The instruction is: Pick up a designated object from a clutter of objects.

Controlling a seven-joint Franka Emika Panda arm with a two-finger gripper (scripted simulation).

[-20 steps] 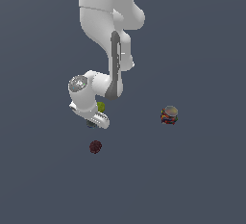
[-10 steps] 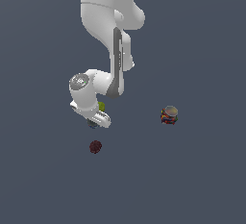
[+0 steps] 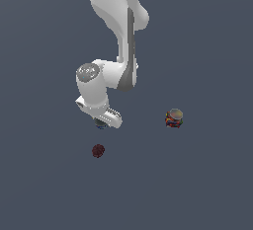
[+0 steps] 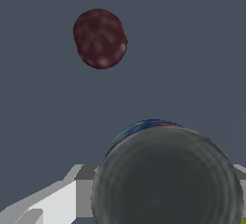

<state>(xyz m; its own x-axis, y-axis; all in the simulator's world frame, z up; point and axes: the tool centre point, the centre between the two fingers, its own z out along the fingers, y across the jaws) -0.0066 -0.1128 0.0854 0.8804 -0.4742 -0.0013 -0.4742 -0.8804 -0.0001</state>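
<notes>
The short can [image 4: 166, 175] lies directly beneath the wrist, filling the near part of the wrist view; in the exterior view only a dark sliver of it [image 3: 101, 123] shows under the arm's hand. Its top is a dark grey disc with faint concentric rings, and a narrow blue band with a trace of red shows along the far edge of its side. The gripper [image 3: 101, 119] is holding the can and carrying it, consistent with a top-down grasp centred on the round top. Pale grey finger [image 4: 53, 201] structure appears beside the can, with the fingers clenched on it. The dark red bumpy ball [image 4: 100, 38] rests on the grey surface [image 3: 207, 184] near the can but apart from it. The multicoloured can [image 3: 174, 118] stands well apart, toward the exterior view's right. Judgement: with the yellow-green pear close by, moving the held can carries some collision risk.
</notes>
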